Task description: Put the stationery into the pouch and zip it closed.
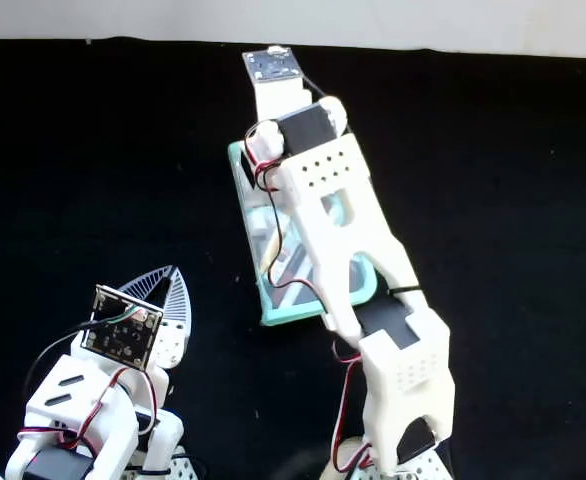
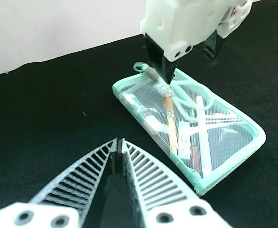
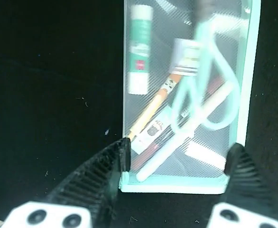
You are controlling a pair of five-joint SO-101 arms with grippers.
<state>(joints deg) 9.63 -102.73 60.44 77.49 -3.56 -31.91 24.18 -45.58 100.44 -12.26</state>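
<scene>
Table (image 1: pixel 513 180) is black. The right arm (image 1: pixel 338 200) is stretched way out over it, with the right gripper (image 3: pixel 179 151) spread wide, one finger on either side of the mesh pouch (image 2: pixel 227 142)'s short end. The pouch is lying flat mid-table. Left gripper (image 2: pixel 119 142) hangs back near its base, fingers pressed together. Glue stick (image 3: pixel 140 52) and pencil (image 3: pixel 148 111) are inside the pouch.

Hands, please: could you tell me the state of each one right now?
Left hand: closed, empty.
Right hand: open, astride the mesh pouch, holding nothing.
</scene>
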